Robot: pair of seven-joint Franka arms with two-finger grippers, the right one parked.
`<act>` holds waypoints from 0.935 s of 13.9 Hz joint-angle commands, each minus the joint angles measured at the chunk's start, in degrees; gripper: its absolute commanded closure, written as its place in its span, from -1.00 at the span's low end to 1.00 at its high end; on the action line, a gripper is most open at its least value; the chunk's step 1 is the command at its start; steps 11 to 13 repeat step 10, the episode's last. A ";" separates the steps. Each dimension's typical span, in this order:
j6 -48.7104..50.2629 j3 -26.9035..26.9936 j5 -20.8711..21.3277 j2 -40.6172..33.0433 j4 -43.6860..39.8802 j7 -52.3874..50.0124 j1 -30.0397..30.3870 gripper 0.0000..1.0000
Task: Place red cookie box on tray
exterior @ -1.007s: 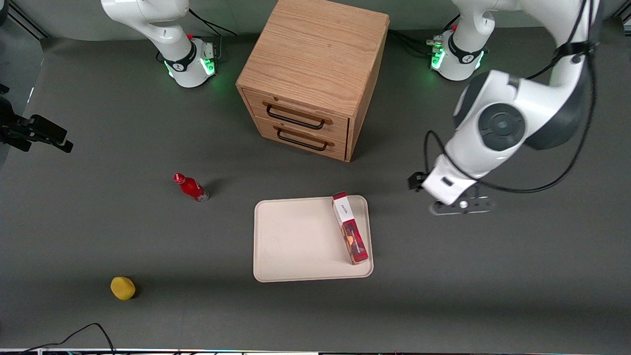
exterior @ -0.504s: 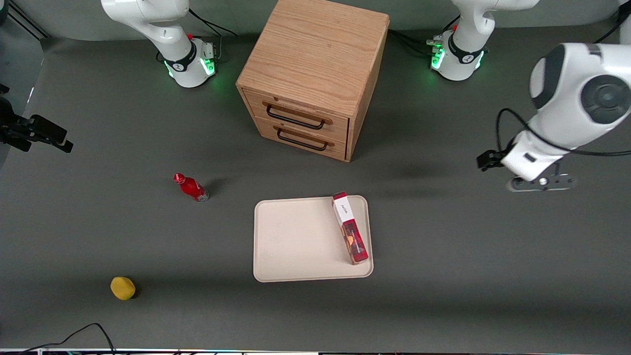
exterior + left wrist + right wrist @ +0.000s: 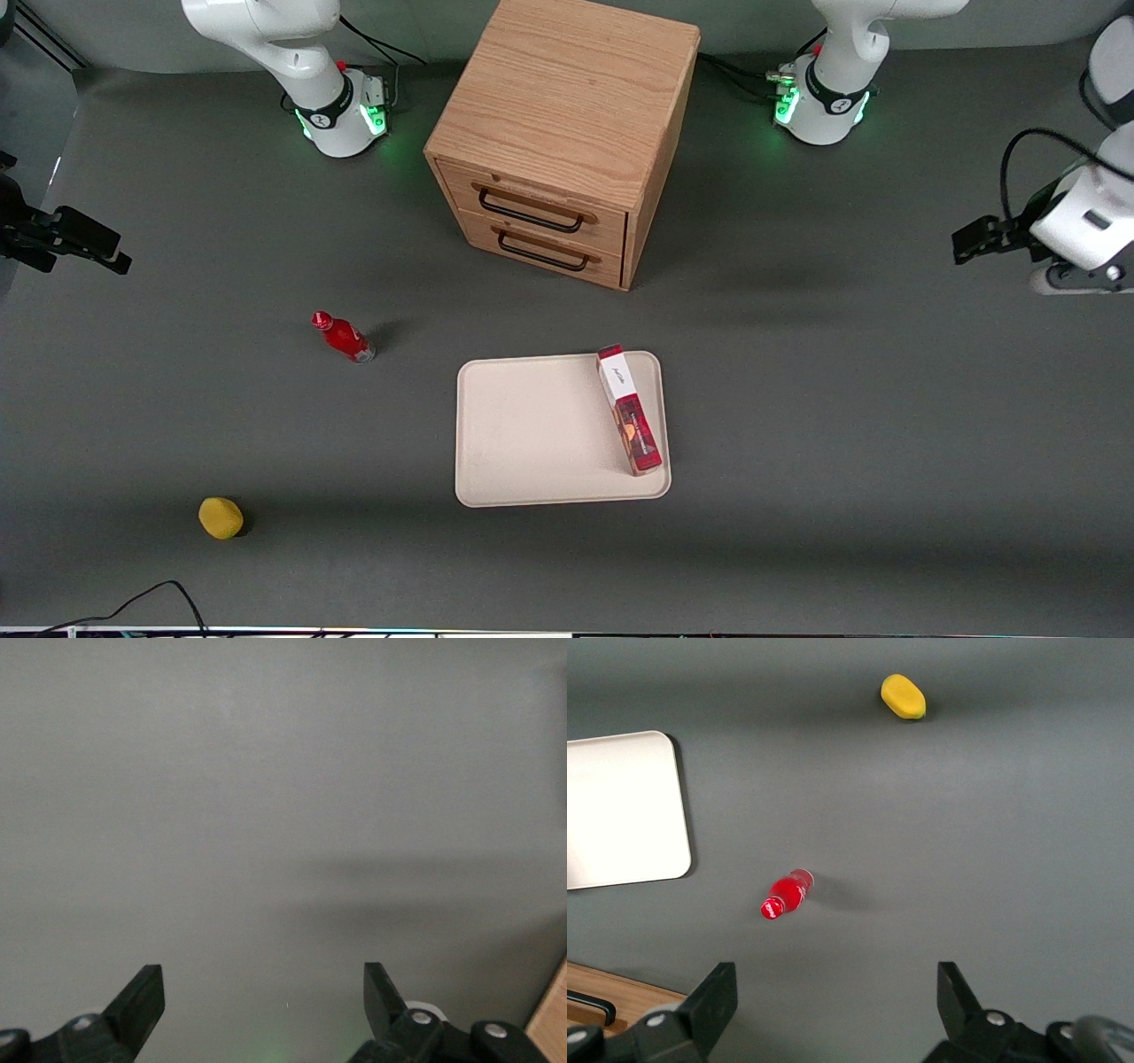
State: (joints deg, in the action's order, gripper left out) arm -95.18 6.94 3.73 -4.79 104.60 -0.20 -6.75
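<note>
The red cookie box [image 3: 629,409], a long red plaid carton with a white label end, lies flat on the cream tray [image 3: 532,434], along the tray edge toward the working arm's end of the table. The tray [image 3: 620,811] also shows in the right wrist view. My gripper [image 3: 1076,279] hangs far off at the working arm's end of the table, well away from the tray. In the left wrist view the gripper [image 3: 264,992] is open, its fingers [image 3: 142,1001] wide apart over bare grey table, holding nothing.
A wooden two-drawer cabinet [image 3: 563,142] stands farther from the front camera than the tray. A small red bottle [image 3: 343,337] and a yellow lemon-like object [image 3: 221,517] lie toward the parked arm's end of the table.
My arm has swung away from beside the tray toward the working arm's end of the table and farther from the front camera. The box and tray have not moved.
</note>
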 commanded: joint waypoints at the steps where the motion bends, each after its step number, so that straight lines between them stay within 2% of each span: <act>1: 6.48 0.01 -0.21 0.74 -6.85 -0.16 -0.37 -1.00; 13: 7.02 0.62 -1.18 1.18 -7.65 0.64 -2.12 -1.00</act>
